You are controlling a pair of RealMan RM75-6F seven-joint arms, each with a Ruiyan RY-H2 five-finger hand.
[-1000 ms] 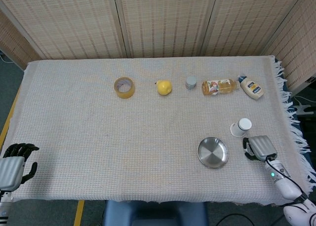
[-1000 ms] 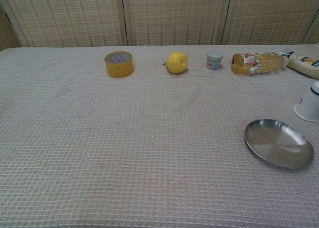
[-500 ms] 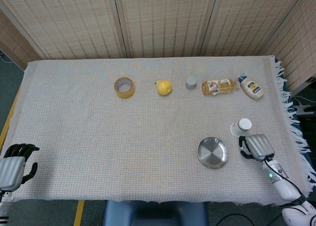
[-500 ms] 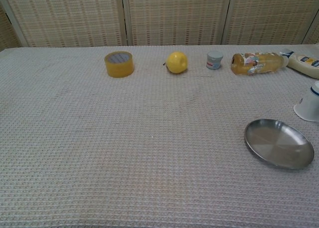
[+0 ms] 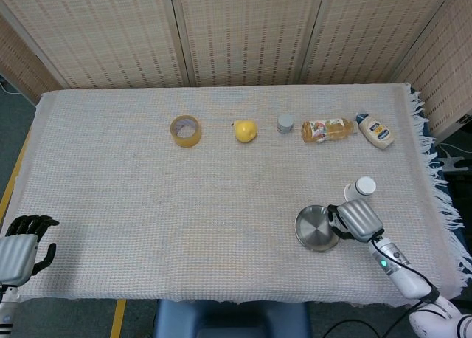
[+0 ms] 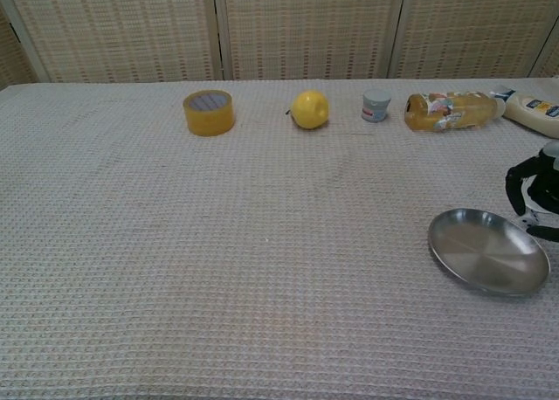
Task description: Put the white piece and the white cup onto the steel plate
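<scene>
Landmark: the steel plate (image 5: 318, 228), lying bare on the woven cloth (image 5: 147, 205) near the table's front right.
White cup: the white cup (image 5: 361, 190) sits on the cloth just beyond the plate's far right rim, apart from it; whether it stands mouth down I cannot tell. It is mostly hidden in the chest view.
White piece: I cannot pick it out with certainty. The right hand may be holding it.
Right hand: the right hand (image 5: 354, 220) hovers at the plate's right rim, between plate and cup, back of the hand up. In the chest view its dark fingers (image 6: 522, 181) are curled but parted and probably grip the white piece. My guess is that it is bringing the white piece to the plate.
Left hand: the left hand (image 5: 21, 246) rests well to the left of the plate, at the table's front corner, fingers bent and parted, holding nothing; likely parked clear of the work.
Bystanders: tape roll (image 5: 185, 130), yellow fruit (image 5: 245, 130), small pale jar, juice bottle (image 5: 327, 130) and sauce bottle (image 5: 376, 130) lie in 1 row far behind the plate.
Progress: neither thing is on the plate yet.
</scene>
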